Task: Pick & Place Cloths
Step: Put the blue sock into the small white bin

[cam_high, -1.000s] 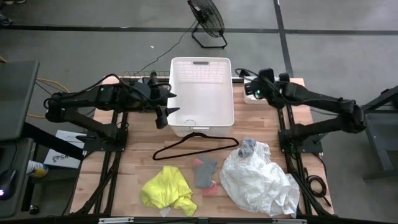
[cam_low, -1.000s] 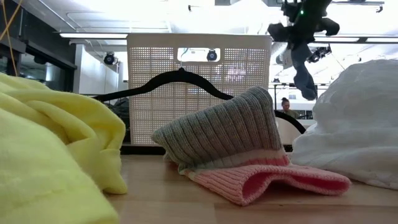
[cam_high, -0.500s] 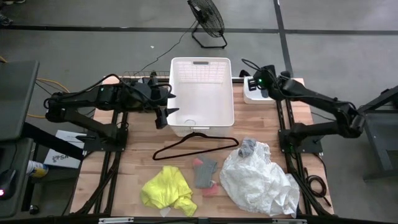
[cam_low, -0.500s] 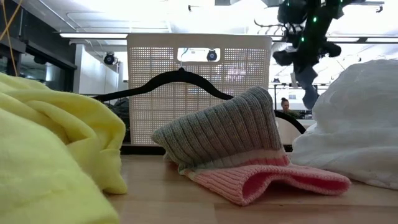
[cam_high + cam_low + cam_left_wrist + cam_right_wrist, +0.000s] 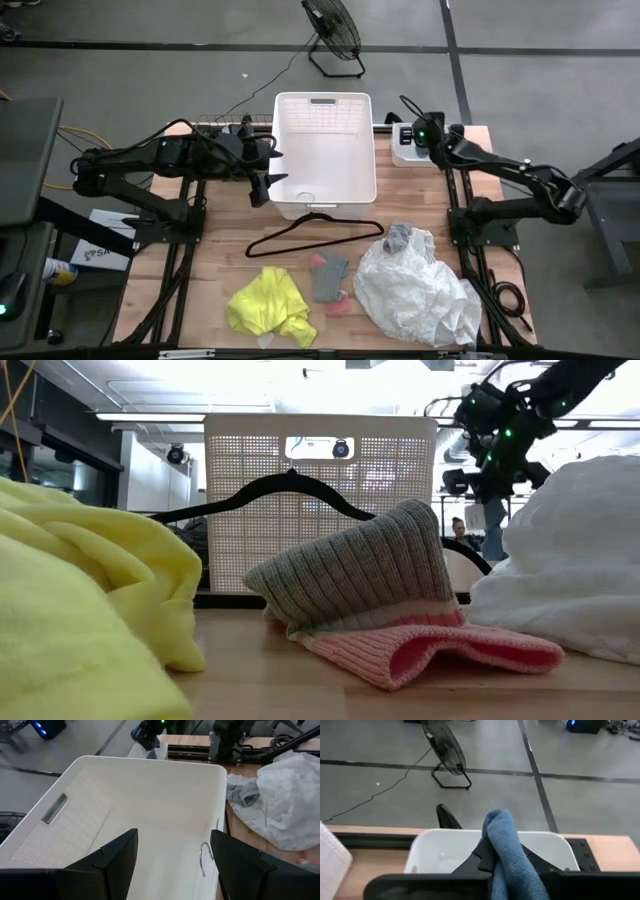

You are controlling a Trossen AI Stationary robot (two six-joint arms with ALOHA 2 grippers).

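My right gripper (image 5: 418,137) is at the table's far right corner, shut on a small blue cloth (image 5: 506,851) above a small white bin (image 5: 435,851). In the low view the blue cloth (image 5: 492,532) hangs beneath it. My left gripper (image 5: 172,865) is open and waits over the near left part of the white basket (image 5: 325,150), touching nothing. On the near half of the table lie the yellow cloth (image 5: 268,305), a grey and pink piece (image 5: 330,278), the large white cloth (image 5: 415,292) and a dark grey piece (image 5: 398,237) resting on the white one's far edge. My right gripper pinches the blue cloth at a rounded fold (image 5: 497,822) that bulges past the fingers (image 5: 482,855). The rest hangs slack below the gripper, lifted clear of the table (image 5: 492,545). One layer or several, I cannot tell.
A thin black hanger (image 5: 310,237) lies just near of the basket, its hook (image 5: 202,857) up against the basket's near wall. A fan (image 5: 333,30) stands on the floor beyond the table. Bare wood (image 5: 225,250) shows left of the hanger.
My right gripper has come down and shifted a little toward the table's right edge at the far corner, still shut on the blue cloth, which now hangs lower. The left arm and the cloths on the table have not moved.
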